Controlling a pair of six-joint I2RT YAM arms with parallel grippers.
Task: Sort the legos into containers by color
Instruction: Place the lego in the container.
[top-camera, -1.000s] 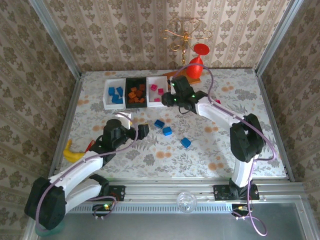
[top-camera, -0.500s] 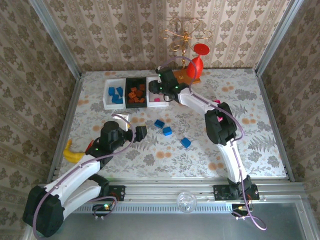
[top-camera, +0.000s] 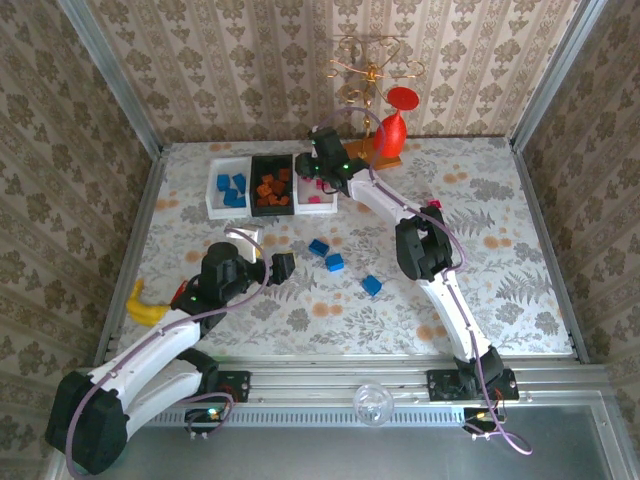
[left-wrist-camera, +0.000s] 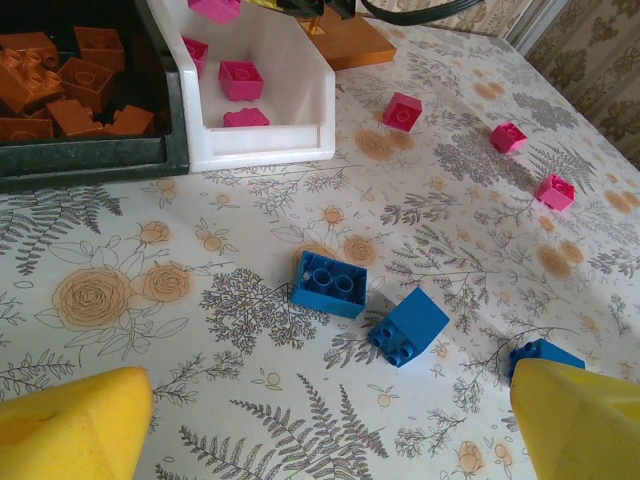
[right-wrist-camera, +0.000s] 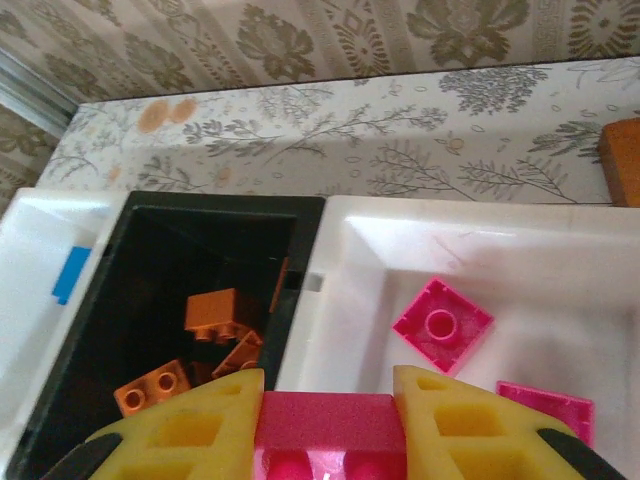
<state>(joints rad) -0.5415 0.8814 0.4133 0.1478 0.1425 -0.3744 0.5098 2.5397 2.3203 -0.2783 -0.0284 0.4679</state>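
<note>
Between the yellow pads (right-wrist-camera: 190, 430) of the right gripper (right-wrist-camera: 327, 425) a pink brick (right-wrist-camera: 325, 440) is held, the jaws being closed tight on its sides. Just below and ahead of that gripper the white bin (right-wrist-camera: 360, 215) is found, in which other pink pieces (right-wrist-camera: 442, 325) are already laid. To the left of it the black bin (right-wrist-camera: 210, 203) is set, wall against wall, and orange bricks (right-wrist-camera: 222, 310) are gathered in it. Beyond that, a second white bin (top-camera: 212, 195) with blue pieces (top-camera: 231, 188) is seen. The orange sort is judged finished, since no orange brick is seen on the table (left-wrist-camera: 200, 300). The held brick is not yet dropped.

The left gripper (left-wrist-camera: 325, 420) is spread wide and nothing is held in it. Ahead of it three blue bricks (left-wrist-camera: 330, 283) are left loose, one partly hidden behind a fingertip. Farther ahead and to the right three loose pink bricks (left-wrist-camera: 508, 136) are scattered. Six bricks besides the held one are thus judged left.

The bricks are made of hard glossy plastic, blocky, with round studs on top. The bins are smooth, thin-walled and rectangular. The pads are matte and wedge-shaped. The table is covered with a flat floral print.
</note>
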